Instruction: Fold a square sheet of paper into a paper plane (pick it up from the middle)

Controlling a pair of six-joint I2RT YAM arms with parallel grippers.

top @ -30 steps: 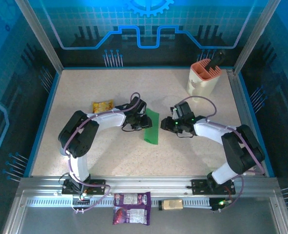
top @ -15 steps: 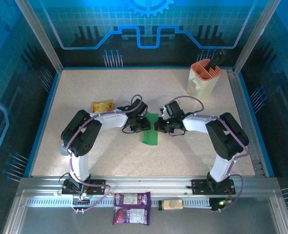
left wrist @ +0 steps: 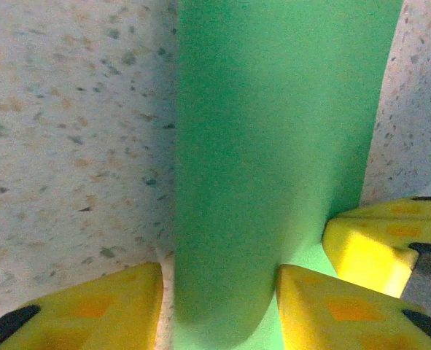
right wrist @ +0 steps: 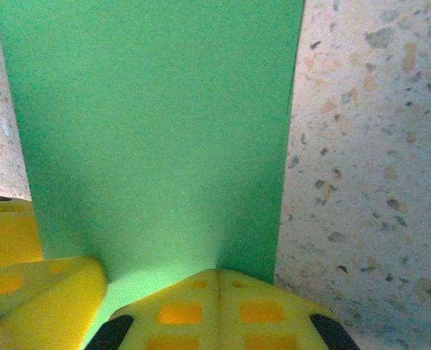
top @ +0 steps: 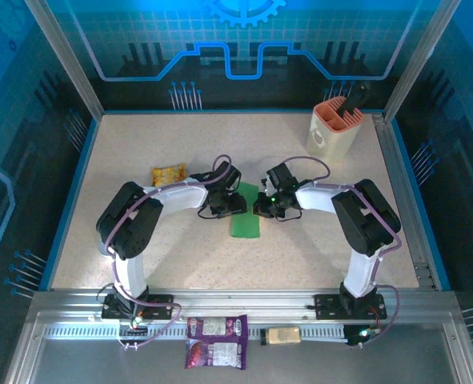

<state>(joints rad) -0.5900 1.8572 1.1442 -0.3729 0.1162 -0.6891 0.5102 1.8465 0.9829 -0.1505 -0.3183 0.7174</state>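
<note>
Wrist cams: L fingers (left wrist: 76, 310) apart astride green paper (left wrist: 266, 146), R fingers (right wrist: 179, 313) tight together at edge.

Plain green paper (top: 246, 224), beige table (top: 164, 136) speckled grey and brown, yellow fingers (left wrist: 339, 306) with orange squares and black bases, white-and-black arms (top: 180, 194), yellow snack packet (top: 169, 174), purple packet (top: 216, 330), cream holder (top: 330, 138) with salmon top, blue-lit walls (top: 236, 48)

speckled table (top: 140, 144), blue-lit glass walls (top: 244, 40)

a thin green sheet of paper (left wrist: 273, 146) lay bowed on the speckled pale tabletop (left wrist: 69, 131), between the left gripper's (left wrist: 219, 310) parted yellow fingertips (left wrist: 91, 306).
</note>
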